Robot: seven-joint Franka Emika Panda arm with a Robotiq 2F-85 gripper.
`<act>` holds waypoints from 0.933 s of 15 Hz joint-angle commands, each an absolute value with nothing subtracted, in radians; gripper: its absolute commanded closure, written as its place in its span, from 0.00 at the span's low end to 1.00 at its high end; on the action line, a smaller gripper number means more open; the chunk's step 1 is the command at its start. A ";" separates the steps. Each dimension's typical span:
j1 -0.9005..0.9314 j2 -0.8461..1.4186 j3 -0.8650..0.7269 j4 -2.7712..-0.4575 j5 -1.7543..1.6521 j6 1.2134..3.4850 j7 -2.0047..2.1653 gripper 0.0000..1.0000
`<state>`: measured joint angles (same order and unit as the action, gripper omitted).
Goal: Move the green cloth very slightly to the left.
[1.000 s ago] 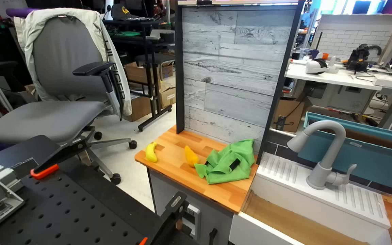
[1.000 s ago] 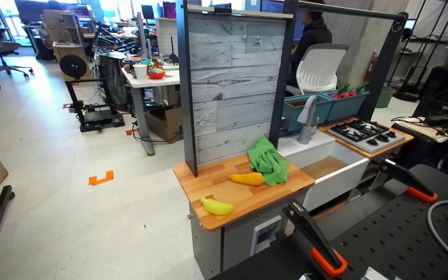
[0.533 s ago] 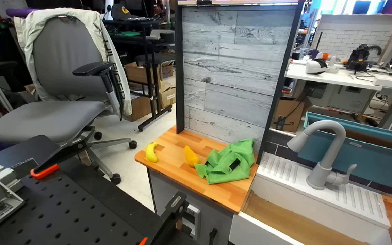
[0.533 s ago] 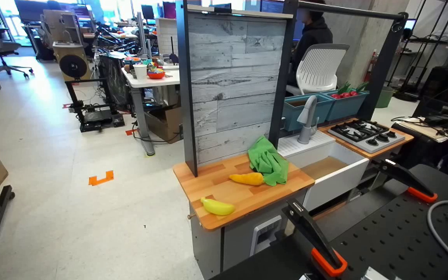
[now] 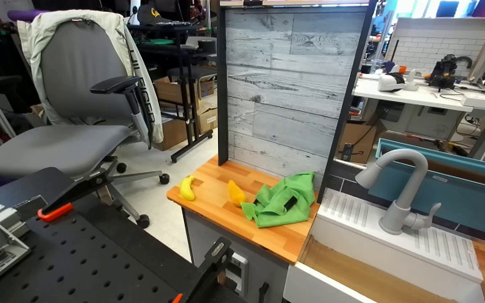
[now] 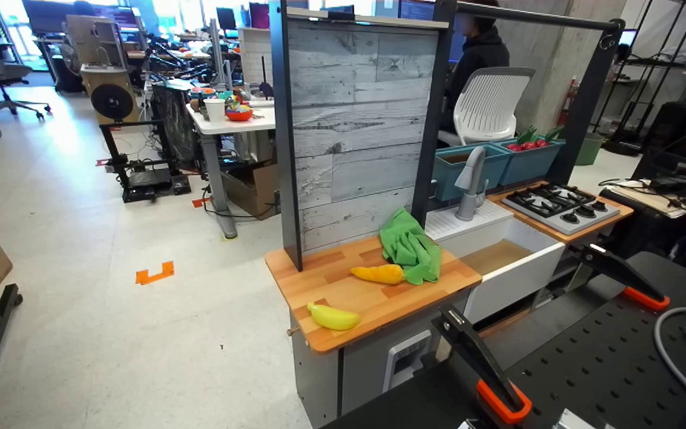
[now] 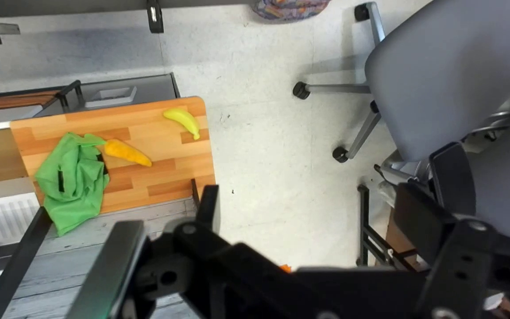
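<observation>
The green cloth (image 5: 282, 210) lies crumpled on the wooden countertop (image 5: 215, 181), at its sink end and against the grey plank back panel. It also shows in an exterior view (image 6: 412, 250) and in the wrist view (image 7: 80, 173), with black patches on it. My gripper (image 7: 314, 206) shows only in the wrist view. Its two fingers stand wide apart with floor between them and nothing held. The cloth lies off to the left of the fingers in the wrist view, apart from them. The arm and gripper are out of view in both exterior views.
An orange carrot (image 6: 379, 274) touches or nearly touches the cloth. A yellow banana (image 6: 334, 317) lies near the countertop's free end. The plank back panel (image 5: 284, 84) rises behind the counter. A white sink (image 6: 515, 286) with a grey faucet (image 5: 409, 185) adjoins the cloth's side.
</observation>
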<state>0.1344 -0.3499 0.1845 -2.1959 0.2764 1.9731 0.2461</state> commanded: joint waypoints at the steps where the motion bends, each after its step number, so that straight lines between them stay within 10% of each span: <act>1: 0.103 -0.232 0.165 -2.167 0.234 2.096 0.221 0.00; 14: -0.058 0.263 -0.028 -2.020 0.163 2.425 0.085 0.00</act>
<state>-0.0353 0.1535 -0.0082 -2.0984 0.1364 2.3913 0.1309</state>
